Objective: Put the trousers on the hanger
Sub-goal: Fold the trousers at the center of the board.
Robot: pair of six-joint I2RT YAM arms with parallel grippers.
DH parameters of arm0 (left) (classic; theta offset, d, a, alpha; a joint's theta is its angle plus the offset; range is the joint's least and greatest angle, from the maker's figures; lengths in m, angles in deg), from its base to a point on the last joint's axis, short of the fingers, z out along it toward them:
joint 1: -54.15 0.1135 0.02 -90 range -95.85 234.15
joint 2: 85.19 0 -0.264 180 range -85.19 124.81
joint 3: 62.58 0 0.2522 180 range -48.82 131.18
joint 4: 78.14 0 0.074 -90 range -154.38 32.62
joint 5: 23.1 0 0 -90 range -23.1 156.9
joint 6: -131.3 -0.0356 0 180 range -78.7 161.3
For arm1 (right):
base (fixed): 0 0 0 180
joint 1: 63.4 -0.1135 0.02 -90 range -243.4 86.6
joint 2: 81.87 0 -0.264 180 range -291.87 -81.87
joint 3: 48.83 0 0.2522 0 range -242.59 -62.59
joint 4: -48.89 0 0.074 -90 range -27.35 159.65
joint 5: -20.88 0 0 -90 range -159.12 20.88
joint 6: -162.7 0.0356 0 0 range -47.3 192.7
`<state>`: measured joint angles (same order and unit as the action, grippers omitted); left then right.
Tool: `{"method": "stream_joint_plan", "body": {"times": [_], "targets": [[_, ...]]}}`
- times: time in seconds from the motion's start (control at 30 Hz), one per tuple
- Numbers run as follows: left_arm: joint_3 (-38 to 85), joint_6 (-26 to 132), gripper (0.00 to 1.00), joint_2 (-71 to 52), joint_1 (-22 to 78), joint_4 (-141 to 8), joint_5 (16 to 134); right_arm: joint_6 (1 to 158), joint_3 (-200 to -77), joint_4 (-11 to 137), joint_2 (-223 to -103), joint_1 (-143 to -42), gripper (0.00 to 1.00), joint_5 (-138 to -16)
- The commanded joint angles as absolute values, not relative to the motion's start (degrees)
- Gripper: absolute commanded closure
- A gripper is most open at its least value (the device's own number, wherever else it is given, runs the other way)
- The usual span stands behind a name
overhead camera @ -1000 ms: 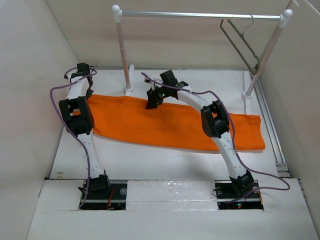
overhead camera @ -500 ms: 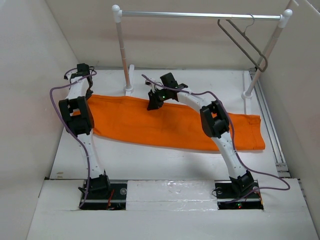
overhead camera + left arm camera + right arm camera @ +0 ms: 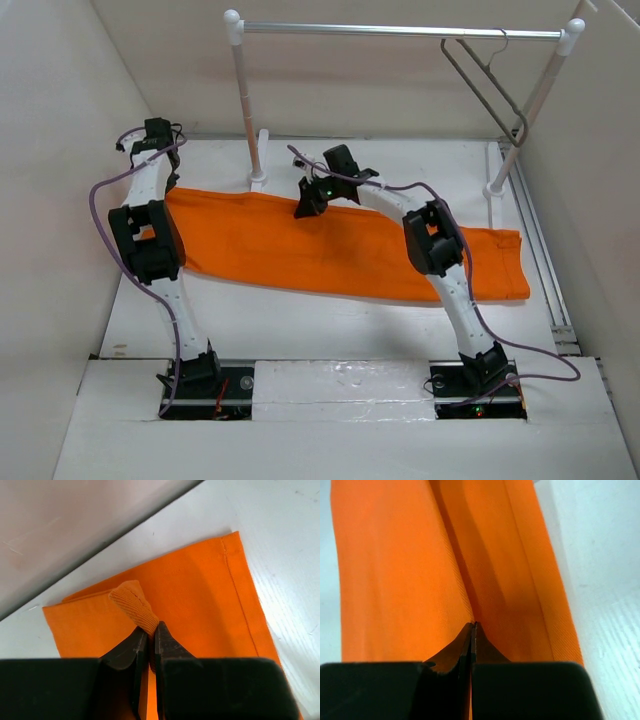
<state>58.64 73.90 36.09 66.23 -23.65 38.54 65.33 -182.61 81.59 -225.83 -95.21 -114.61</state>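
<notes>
Orange trousers (image 3: 330, 245) lay flat on the surface (image 3: 300, 320); only the top view showed the hanger (image 3: 482, 92) on the rail (image 3: 400, 31) behind. Wrist views alone revealed the left gripper (image 3: 149, 630) clamped on a raised corner fold, the right gripper (image 3: 472, 630) pinched on a cloth ridge.

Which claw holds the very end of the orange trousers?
The left gripper, pinching a raised fold at the hemmed end of the trousers; the right gripper grips them nearer the middle.

The right arm (image 3: 432, 240) hides part of the trousers (image 3: 290, 240); the 2 wrist views crop them.
</notes>
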Motion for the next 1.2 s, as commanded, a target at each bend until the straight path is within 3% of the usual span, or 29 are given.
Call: {"method": "stream_joint_plan", "body": {"times": [0.0,0.27,0.5,0.53,0.6,0.7,0.77,0.8,0.83,0.9,0.97,1.0,1.03,1.07,1.1,1.13,1.17], "targets": [[59.10,74.52,1.00,31.18,66.81,-24.56,34.99,68.04,-184.31,76.18,-220.56,-93.81,1.00,-115.79],[67.80,73.20,1.00,39.07,66.81,-22.28,31.30,69.18,-191.86,78.12,-226.53,-92.05,1.00,-112.28],[73.79,73.38,1.00,44.53,66.81,-24.12,31.30,74.90,-193.54,71.26,-228.56,-91.00,1.00,-106.56],[74.49,73.46,0.97,45.32,66.81,-23.69,30.43,75.07,-194.94,71.26,-229.52,-91.00,0.93,-106.21],[75.54,72.85,0.92,47.17,66.81,-23.94,30.07,75.43,-196.18,71.96,-230.49,-91.00,0.89,-105.42],[77.65,72.50,0.80,49.19,66.81,-24.21,30.94,75.25,-195.75,72.32,-230.15,-91.00,0.88,-101.82],[77.83,72.24,0.52,49.37,66.81,-24.82,32.17,75.25,-194.69,72.05,-228.57,-91.52,0.75,-100.42],[77.40,72.06,0.31,49.11,66.81,-25.00,32.35,75.17,-194.69,72.31,-228.04,-91.52,0.69,-100.41],[77.05,71.80,0.23,48.67,66.81,-24.91,32.09,74.73,-194.60,72.92,-227.43,-91.52,0.57,-100.23],[74.43,71.79,0.14,46.31,66.81,-25.00,30.87,73.41,-193.55,74.85,-224.18,-91.52,0.50,-99.27],[72.05,73.37,0.14,42.53,66.81,-24.91,31.03,70.34,-189.52,76.18,-219.18,-92.13,0.47,-98.65],[63.33,74.33,0.16,35.82,64.72,-28.05,32.25,68.76,-184.02,76.09,-214.37,-92.14,0.50,-98.22],[63.24,74.34,0.16,35.75,64.70,-28.08,32.27,67.70,-183.96,75.75,-214.32,-92.14,0.50,-98.21],[59.50,74.08,0.17,33.31,63.57,-30.17,32.88,66.74,-176.74,75.57,-208.93,-92.84,0.58,-96.73],[50.76,73.56,0.20,30.50,62.08,-34.62,33.58,66.29,-172.23,74.78,-205.83,-93.36,0.67,-95.67],[46.85,73.46,0.21,25.60,58.93,-36.23,34.11,65.07,-167.84,73.73,-203.19,-93.37,0.91,-94.71],[43.33,74.16,0.23,23.55,57.51,-37.03,34.46,64.88,-163.44,72.85,-200.29,-93.37,1.00,-93.74]]}}
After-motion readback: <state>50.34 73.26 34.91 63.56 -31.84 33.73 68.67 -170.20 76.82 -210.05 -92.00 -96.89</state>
